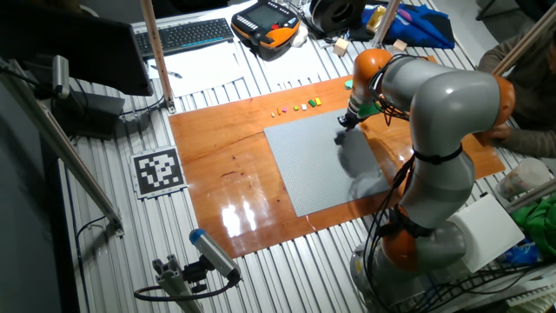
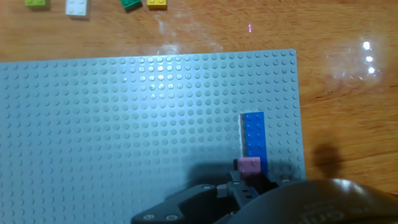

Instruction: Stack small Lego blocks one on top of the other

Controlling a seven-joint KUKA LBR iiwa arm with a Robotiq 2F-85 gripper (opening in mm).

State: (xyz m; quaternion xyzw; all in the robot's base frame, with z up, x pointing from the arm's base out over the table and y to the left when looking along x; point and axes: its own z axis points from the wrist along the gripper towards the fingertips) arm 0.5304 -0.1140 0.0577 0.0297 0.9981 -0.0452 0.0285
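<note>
A long blue brick (image 2: 254, 134) sits on the grey baseplate (image 2: 124, 124) near its right edge. A small pink Lego block (image 2: 249, 164) is held just above the blue brick's near end. My gripper (image 2: 250, 177) stands right over it, with dark fingertips (image 2: 235, 164) close against both sides of the pink block, so it looks shut on it. In the fixed view the gripper (image 1: 346, 121) is at the far right corner of the baseplate (image 1: 326, 169). Several more small Lego blocks (image 1: 295, 108) lie in a row on the wood beyond the plate, including a green one (image 2: 130, 4) and a yellow one (image 2: 157, 4).
The baseplate lies on an orange wooden board (image 1: 226, 156). A keyboard (image 1: 187, 35), a teach pendant (image 1: 265, 26) and blue cloth (image 1: 417, 22) are at the back. A marker tag (image 1: 158, 170) lies to the left. A person's arm (image 1: 521, 130) is at the right.
</note>
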